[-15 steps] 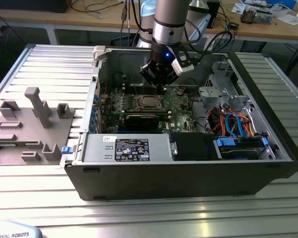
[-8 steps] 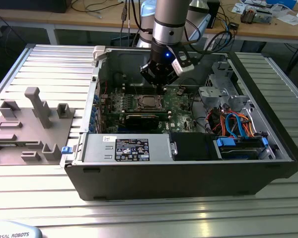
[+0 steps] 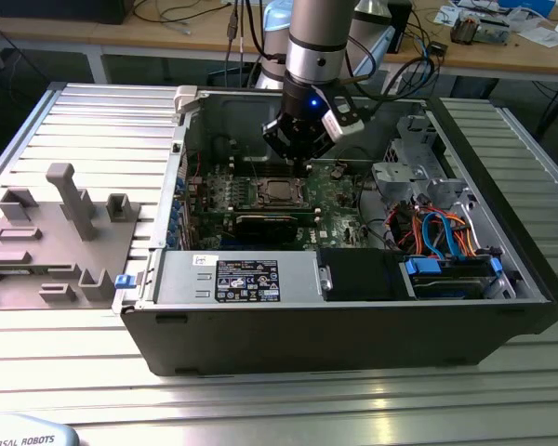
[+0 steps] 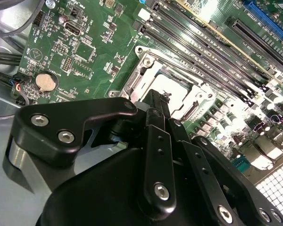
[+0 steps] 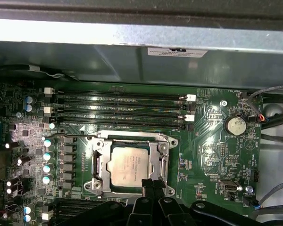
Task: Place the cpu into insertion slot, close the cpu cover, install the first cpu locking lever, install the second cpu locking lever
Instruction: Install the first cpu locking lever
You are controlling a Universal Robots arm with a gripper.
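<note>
Well, nearest to where I stand is the ribbed grey metal table point(image 3: 260, 409), and on it lies the open black computer case point(image 3: 353, 339). Just behind the case's near wall sits a grey box-shaped power supply with a white label point(image 3: 246, 279). Beyond that lies the green circuit board point(image 3: 339, 200).

On the board the cpu point(image 5: 128, 165), a small flat square chip with a dull silver top, lies flat in the insertion slot point(image 5: 106, 162), the dark square socket recess. The cpu cover point(image 5: 161, 157), a thin silver metal frame with a square window, lies down around the chip, whose top shows through the window. Long dark memory slots point(image 5: 118, 110) run side by side just beside the socket.

The black gripper point(image 5: 150, 182) hangs low over one edge of the socket. In both wrist views its tips sit at the rim of the cover frame, just beside the chip and not over its middle. Its two slim fingers point(image 4: 156, 115) are pressed together, and I see nothing pinched between them. Whether the tips touch the frame I cannot tell.

Above it the silver-grey robot arm point(image 3: 312, 37) rises, and farthest back stands a wooden desk point(image 3: 121, 39) strewn with cables.
</note>
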